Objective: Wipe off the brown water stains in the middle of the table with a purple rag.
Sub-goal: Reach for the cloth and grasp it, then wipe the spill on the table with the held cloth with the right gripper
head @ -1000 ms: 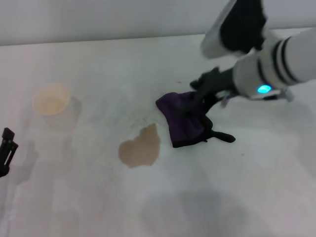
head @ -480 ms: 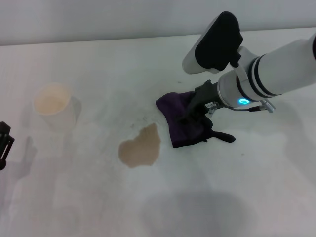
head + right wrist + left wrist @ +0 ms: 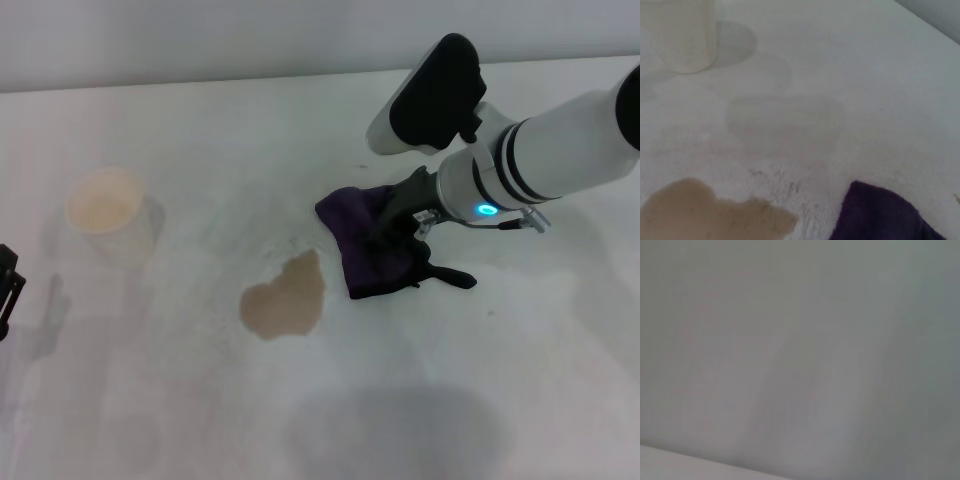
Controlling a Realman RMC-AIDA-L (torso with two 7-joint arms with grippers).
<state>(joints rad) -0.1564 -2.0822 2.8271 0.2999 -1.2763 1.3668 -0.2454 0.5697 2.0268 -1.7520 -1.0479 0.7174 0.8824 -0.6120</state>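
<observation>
A plain pale grey wall rises behind the work surface.

Right pincer tips buried in purple rag; left pincer cut off by edge.

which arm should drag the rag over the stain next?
Right. The right gripper is already down on the dark purple cloth rag, beside the tan stain. The left gripper sits parked at the table's far-left edge.
</observation>
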